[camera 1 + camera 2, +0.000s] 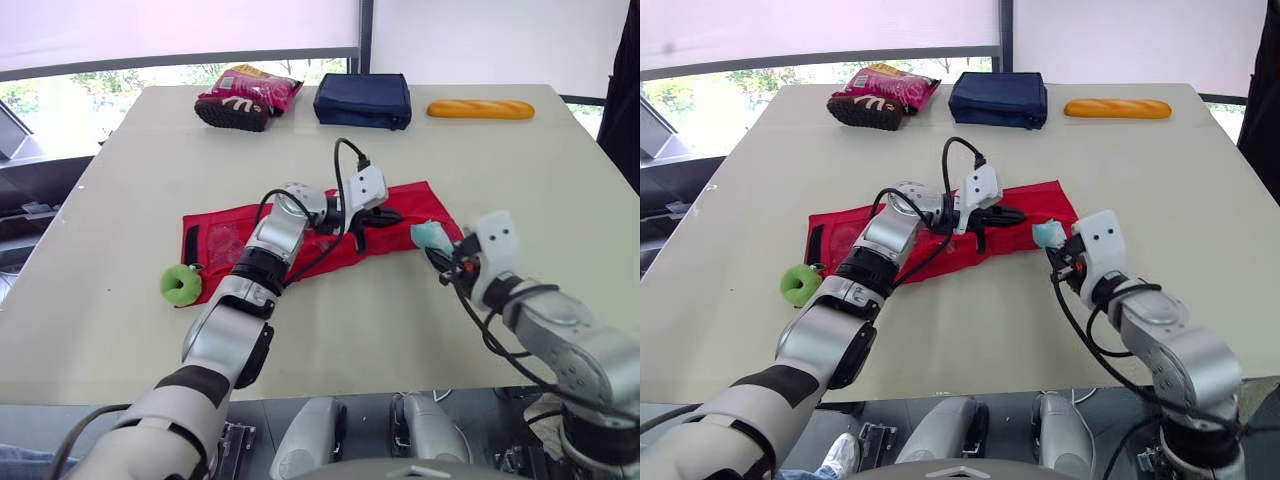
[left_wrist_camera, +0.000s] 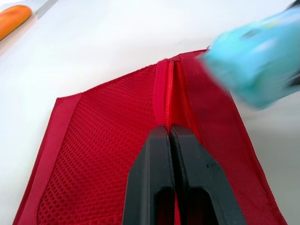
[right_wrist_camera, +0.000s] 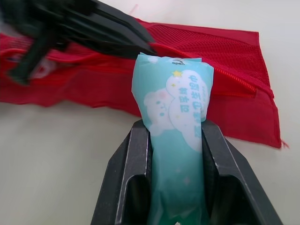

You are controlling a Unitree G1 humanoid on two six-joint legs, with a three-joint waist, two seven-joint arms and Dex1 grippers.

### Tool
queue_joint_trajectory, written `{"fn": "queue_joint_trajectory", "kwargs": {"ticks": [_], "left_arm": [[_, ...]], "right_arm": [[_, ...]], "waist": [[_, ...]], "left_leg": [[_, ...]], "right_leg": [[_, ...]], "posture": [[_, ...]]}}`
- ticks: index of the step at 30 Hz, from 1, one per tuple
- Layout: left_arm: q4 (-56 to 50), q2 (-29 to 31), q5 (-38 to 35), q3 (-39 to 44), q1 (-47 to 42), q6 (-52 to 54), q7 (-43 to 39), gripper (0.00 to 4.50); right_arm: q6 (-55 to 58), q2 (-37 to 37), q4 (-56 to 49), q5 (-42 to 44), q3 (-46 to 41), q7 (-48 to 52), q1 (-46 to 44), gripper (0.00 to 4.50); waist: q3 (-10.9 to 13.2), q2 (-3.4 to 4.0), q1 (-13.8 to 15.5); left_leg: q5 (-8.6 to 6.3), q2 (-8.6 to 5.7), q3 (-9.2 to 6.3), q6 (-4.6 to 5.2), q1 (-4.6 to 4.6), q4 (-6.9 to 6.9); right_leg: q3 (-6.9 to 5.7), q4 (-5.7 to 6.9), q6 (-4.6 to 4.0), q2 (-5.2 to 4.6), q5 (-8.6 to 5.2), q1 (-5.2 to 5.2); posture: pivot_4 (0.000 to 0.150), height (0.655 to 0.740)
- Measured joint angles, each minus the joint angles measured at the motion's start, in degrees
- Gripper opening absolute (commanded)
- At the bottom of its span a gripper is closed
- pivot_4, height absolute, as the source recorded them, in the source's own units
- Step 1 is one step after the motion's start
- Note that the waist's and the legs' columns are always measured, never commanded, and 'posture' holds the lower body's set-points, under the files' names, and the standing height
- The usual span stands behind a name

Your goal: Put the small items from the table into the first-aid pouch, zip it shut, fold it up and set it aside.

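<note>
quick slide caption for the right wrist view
Right pincer grips a teal packet in front of the red pouch.

Left wrist view: the teal packet [image 2: 255, 56] is blurred and cut by the picture's edge. The orange loaf [image 2: 13, 19] is cropped at a corner. The left gripper [image 2: 169, 131] has its fingers pressed together, and its own tips hide whether they pinch the zip [image 2: 168, 93]. Right wrist view: the packet's lower end is buried between the right gripper's [image 3: 174, 124] fingers. Head views: the left arm [image 1: 270, 250] covers the middle of the red pouch [image 1: 225, 235]. A black item [image 1: 192, 243] at its end is too small to identify.
</note>
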Motion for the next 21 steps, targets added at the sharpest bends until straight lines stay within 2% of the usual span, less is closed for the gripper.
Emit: {"fn": "queue_joint_trajectory", "kwargs": {"ticks": [7, 20, 21], "left_arm": [[-4.22, -2.1, -0.14, -0.48, 2.03, 1.69, -1.18, 0.0], [-15.02, -2.01, -2.31, -1.91, 6.64, 6.93, -2.87, 0.0], [-15.01, -1.97, -2.27, -1.76, 6.64, 6.98, -2.61, 0.0]], "right_arm": [[-0.65, 3.39, 8.7, -2.76, 2.69, -2.03, -2.81, 1.06], [-9.95, 17.25, 19.7, -9.06, 0.44, -12.0, -7.71, 1.06], [-10.62, 17.54, 20.11, -9.37, 0.5, -12.24, -7.83, 1.35]], "waist": [[0.0, 0.01, -0.03], [0.0, 0.04, -0.18], [0.0, 0.04, -0.13]], "left_leg": [[0.0, 0.0, 0.0, -0.01, -0.01, 0.0], [0.02, 0.01, 0.02, -0.03, 0.01, -0.04], [0.02, 0.01, 0.01, -0.03, 0.01, -0.04]], "right_leg": [[0.02, 0.01, 0.0, -0.01, 0.0, -0.02], [0.1, 0.06, -0.02, 0.05, 0.01, -0.09], [0.09, 0.05, -0.02, 0.05, 0.01, -0.09]], "posture": [[0.15, 0.7395], [0.15, 0.7395], [0.15, 0.7395]]}}
